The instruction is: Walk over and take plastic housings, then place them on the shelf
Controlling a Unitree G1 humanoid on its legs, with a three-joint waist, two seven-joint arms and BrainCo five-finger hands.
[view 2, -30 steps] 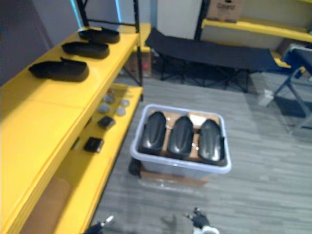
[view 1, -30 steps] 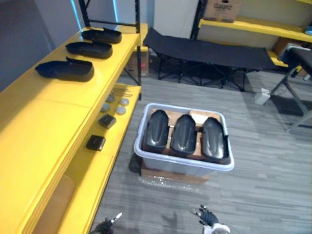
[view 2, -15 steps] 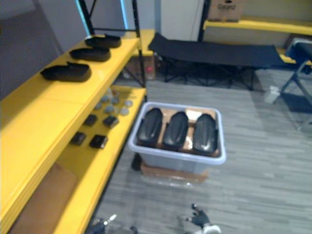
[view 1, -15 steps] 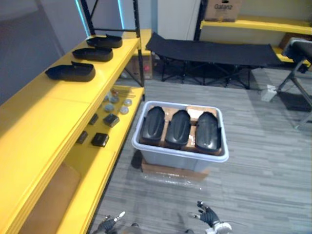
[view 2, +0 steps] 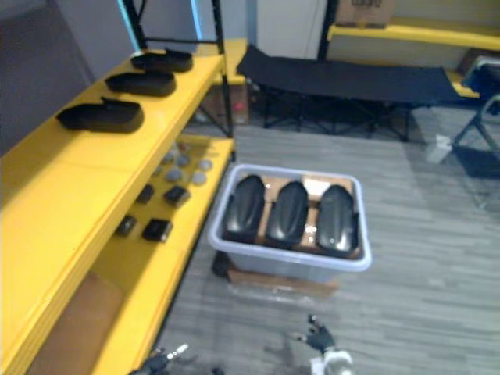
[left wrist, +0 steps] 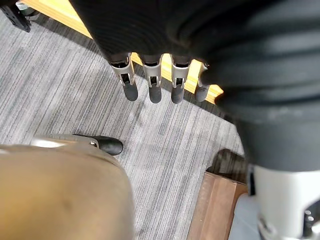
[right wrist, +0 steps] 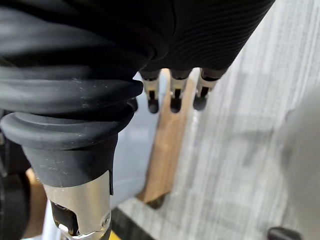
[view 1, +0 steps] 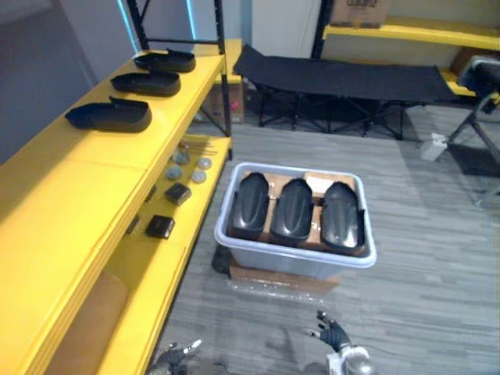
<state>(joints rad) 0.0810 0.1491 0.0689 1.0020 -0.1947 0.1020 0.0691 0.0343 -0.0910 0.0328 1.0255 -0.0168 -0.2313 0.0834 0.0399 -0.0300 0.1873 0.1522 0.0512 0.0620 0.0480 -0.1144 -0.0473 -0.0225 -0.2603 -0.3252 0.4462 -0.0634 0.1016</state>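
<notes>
Bin [view 1: 291, 261] of grey plastic stands on the grey floor [view 1: 437, 258], set on a brown board [view 1: 281, 279] that protrudes at the front edge. Inside the bin, three black housings [view 1: 295, 209] lie side by side, lengthwise, each touching or just beside its neighbour.

To the robot's left runs a yellow shelf [view 1: 70, 180]. On its top level three further housings [view 1: 109, 116] lie in a row, spaced apart, at the far end. The lower level [view 1: 168, 262] carries small black boxes [view 1: 160, 226] and a group of round grey discs [view 1: 198, 170], near the bin's left wall.

A black folding cot [view 1: 344, 80] stands across the floor beyond the bin, well apart from it.

Left hand [view 1: 173, 358] shows at the bottom edge of the left eye view, near the foot of the shelf. In the left wrist view its fingers [left wrist: 152, 87] are straight and spread over bare floor, holding nothing.

Right hand [view 1: 334, 334] shows low in front of the bin, apart from it. In the right wrist view its fingers [right wrist: 173, 97] are straight, pointing toward the board and the bin wall, and hold nothing.
</notes>
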